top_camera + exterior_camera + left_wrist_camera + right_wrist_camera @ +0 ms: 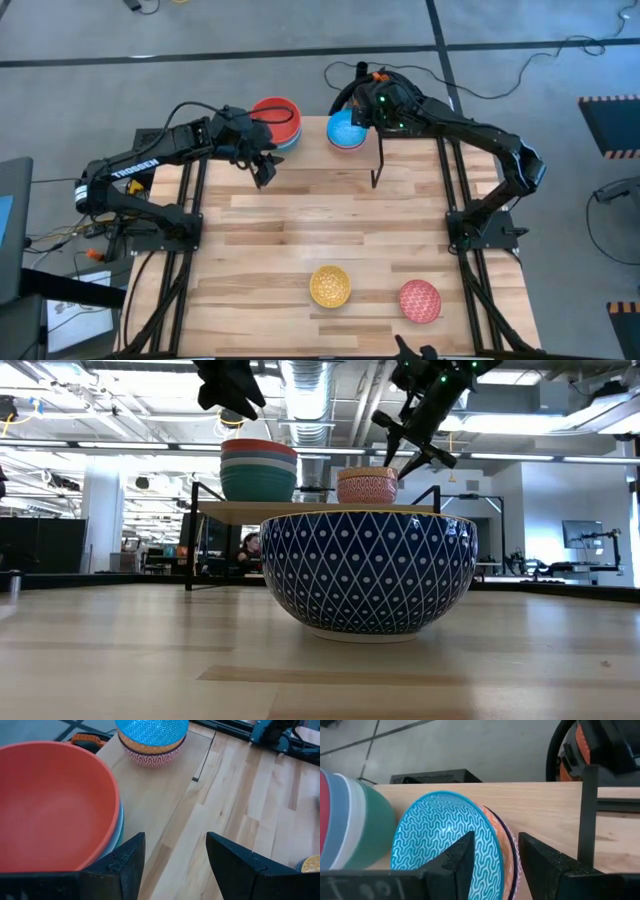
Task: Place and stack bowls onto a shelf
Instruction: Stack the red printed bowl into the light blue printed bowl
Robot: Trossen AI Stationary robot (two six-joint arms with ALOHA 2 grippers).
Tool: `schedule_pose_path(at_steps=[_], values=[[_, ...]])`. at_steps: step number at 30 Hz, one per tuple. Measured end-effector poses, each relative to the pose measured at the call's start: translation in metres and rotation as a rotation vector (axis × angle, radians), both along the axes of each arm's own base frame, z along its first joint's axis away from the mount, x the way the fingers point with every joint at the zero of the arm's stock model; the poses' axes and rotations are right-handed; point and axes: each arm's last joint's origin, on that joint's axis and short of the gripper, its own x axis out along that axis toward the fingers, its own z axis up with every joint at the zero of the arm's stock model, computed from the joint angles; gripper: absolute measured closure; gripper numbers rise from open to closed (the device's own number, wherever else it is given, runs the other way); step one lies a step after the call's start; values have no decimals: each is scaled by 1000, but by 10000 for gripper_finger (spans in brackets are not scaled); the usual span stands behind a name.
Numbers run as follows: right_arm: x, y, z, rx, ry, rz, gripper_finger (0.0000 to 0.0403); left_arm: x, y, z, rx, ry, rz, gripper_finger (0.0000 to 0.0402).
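The shelf point(320, 510) stands at the table's far edge. On it is a stack of plain bowls point(258, 470), green at the bottom and red on top point(275, 118). Beside it is a short stack of patterned bowls point(367, 486), the top one turquoise inside point(346, 130). A yellow-inside bowl point(330, 286) and a pink-inside bowl point(419, 300) rest on the tabletop near its front edge. My left gripper point(175, 865) is open and empty above the shelf's near edge, beside the red bowl point(50, 805). My right gripper point(496, 860) is open just over the turquoise bowl's rim point(492, 827). My right gripper's open fingers point(457, 857) stand on either side of the turquoise bowl's rim, slanting down from above. Whether they touch it I cannot tell. The bowl sits nested in the patterned stack on the shelf.
A dark-blue bowl with a white diamond pattern point(368, 572) stands on the tabletop close to the low camera and hides part of the shelf's legs. Bare tabletop point(320, 220) lies between the shelf and the front bowls. Black frame rails point(185, 250) run along both table sides.
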Motion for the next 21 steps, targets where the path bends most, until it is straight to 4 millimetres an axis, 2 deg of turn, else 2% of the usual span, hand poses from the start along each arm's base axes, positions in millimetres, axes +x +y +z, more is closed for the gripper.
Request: schedule_pose_path(at_steps=[7,13,17,21], values=[[1,3,0,-35,36,-3,226,0,0,0,-23,-9,3,207],[-11,26,27,-125,14,17,226,-2,-7,-5,-86,39,-22,207],[-17,53,32,-108,69,91,226,-1,-16,-7,-111,59,-41,207],[-18,90,24,-32,213,217,226,3,-31,-7,-117,53,-66,207]])
